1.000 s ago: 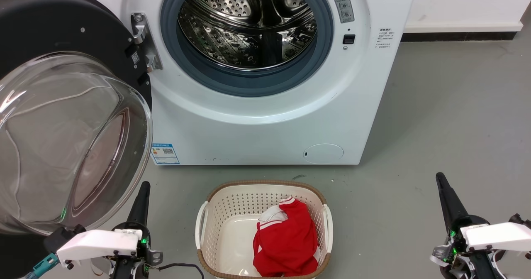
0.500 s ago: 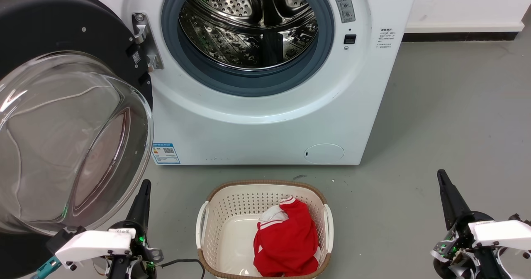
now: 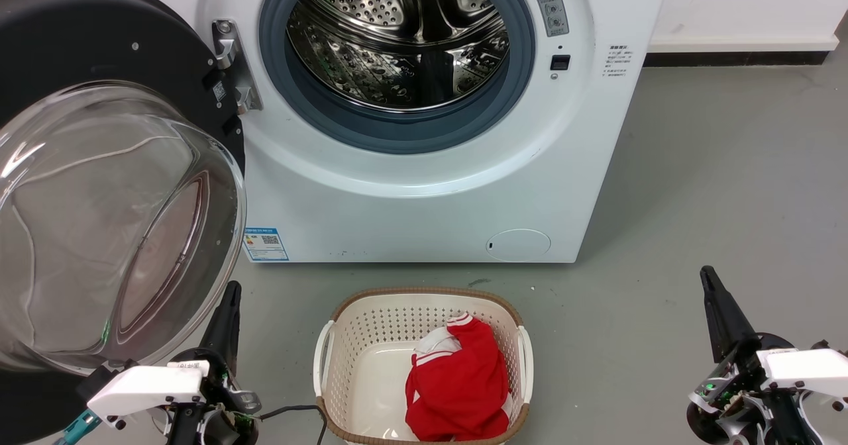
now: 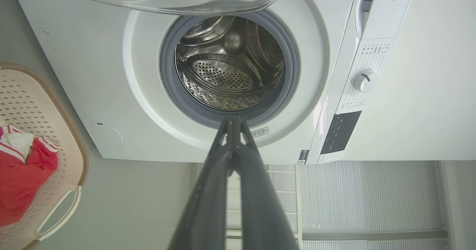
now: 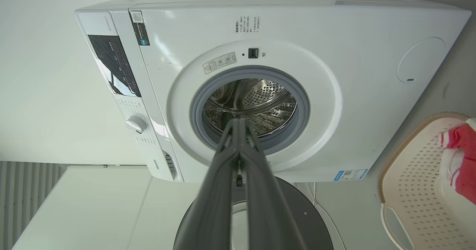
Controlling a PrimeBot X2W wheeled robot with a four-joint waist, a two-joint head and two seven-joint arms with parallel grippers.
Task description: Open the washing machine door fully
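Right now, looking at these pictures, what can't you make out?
Head view: the washing machine door runs off the left edge, so its full swing is unclear.
Head view: print on the warning label is too small.
Head view: the red garment lies crumpled in the basket; its type is unclear.

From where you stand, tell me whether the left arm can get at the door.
Probably yes. The left tool, shut, sits beside the lower edge of the door, by its glass bowl, with nothing between them. The basket stands off to its right, clear of the way.

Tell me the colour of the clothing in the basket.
Clothing: red, white trim; clearest in head view.
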